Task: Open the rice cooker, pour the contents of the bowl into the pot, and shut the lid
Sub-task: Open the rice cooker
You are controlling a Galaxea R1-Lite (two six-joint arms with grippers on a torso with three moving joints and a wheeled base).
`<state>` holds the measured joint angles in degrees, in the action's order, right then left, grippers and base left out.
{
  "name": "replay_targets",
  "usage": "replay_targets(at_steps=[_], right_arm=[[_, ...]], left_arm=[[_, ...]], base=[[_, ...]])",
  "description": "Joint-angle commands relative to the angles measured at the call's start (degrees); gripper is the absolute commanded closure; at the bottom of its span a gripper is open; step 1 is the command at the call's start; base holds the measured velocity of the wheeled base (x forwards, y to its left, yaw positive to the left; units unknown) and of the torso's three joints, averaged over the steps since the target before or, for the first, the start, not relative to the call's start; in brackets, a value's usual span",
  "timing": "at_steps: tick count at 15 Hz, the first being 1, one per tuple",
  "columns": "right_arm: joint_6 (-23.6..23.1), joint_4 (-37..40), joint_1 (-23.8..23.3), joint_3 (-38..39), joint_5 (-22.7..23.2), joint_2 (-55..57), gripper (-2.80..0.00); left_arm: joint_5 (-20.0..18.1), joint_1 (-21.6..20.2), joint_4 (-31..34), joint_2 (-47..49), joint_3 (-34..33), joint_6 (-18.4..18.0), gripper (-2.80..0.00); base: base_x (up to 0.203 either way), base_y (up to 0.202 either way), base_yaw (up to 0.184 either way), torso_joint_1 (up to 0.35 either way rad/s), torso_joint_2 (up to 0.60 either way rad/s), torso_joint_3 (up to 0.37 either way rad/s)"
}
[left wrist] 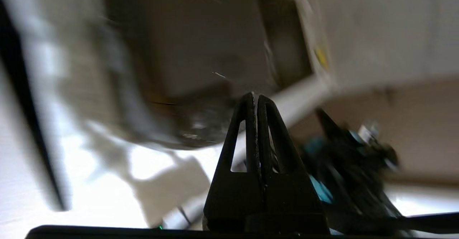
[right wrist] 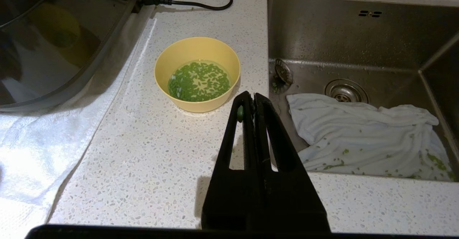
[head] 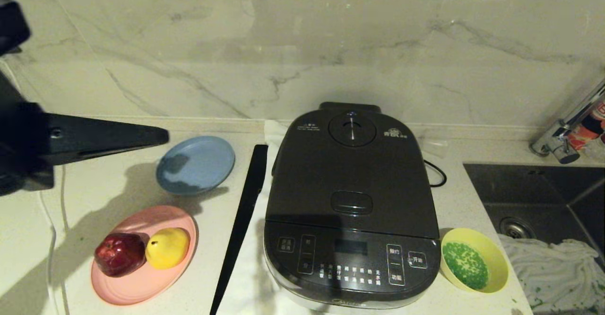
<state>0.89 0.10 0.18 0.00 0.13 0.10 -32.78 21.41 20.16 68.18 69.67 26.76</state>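
Note:
The rice cooker (head: 352, 239) stands in the middle of the counter with its lid (head: 352, 178) down, so the pot is hidden. To its right sits the yellow bowl (head: 494, 251), holding green bits (head: 465, 264). My left gripper (head: 163, 137) hovers shut at the far left, pointing toward the cooker; its wrist view shows the tips (left wrist: 255, 96) together before the blurred cooker (left wrist: 200, 52). My right gripper (right wrist: 254, 95) is outside the head view. It is shut and empty, just short of the bowl (right wrist: 200, 104) and its contents (right wrist: 199, 81).
Left of the cooker lie a long black strip (head: 243, 215), a blue plate (head: 195, 164), and a pink plate (head: 142, 286) with red and yellow fruit. A sink (head: 543, 192) with a white cloth (right wrist: 365, 135) and a faucet (head: 567, 126) are at the right. A white towel (right wrist: 36, 153) lies under the cooker.

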Motion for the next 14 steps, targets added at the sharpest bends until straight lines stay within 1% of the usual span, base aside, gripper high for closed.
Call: replay_targets(at_steps=[1,2,4,6,8,10,12,14], right_arm=[[0.0,0.1,0.0,0.0,0.0,-0.1,0.00],[0.0,0.1,0.1,0.0,0.0,-0.1,0.00],[0.0,0.1,0.0,0.0,0.0,-0.1,0.00],[0.0,0.0,0.0,0.0,0.0,-0.1,0.00],[0.0,0.0,0.0,0.0,0.0,-0.1,0.00],[0.0,0.1,0.1,0.0,0.0,-0.1,0.00],[0.0,0.0,0.0,0.0,0.0,-0.1,0.00],[0.0,0.1,0.1,0.0,0.0,-0.1,0.00]], left_arm=[[4.2,9.3,1.0,11.2,4.7,0.8,0.00],[7.6,13.0,1.1,13.7,5.7,1.0,0.00],[12.5,18.8,1.1,18.1,7.9,2.2,0.00],[17.0,22.6,0.1,21.5,8.8,3.1,0.00],[21.1,25.8,-2.8,24.0,8.7,4.5,0.00],[22.9,27.4,-4.3,25.9,8.6,5.0,0.00],[23.5,27.7,-4.9,26.9,8.4,5.0,0.00],[27.2,27.9,-6.0,28.2,8.6,4.9,0.00]], base=[[0.000,0.000,0.000,0.000,0.00,0.000],[0.000,0.000,0.000,0.000,0.00,0.000],[0.000,0.000,0.000,0.000,0.00,0.000],[0.000,0.000,0.000,0.000,0.00,0.000],[0.000,0.000,0.000,0.000,0.00,0.000],[0.000,0.000,0.000,0.000,0.00,0.000],[0.000,0.000,0.000,0.000,0.00,0.000],[0.000,0.000,0.000,0.000,0.00,0.000]])
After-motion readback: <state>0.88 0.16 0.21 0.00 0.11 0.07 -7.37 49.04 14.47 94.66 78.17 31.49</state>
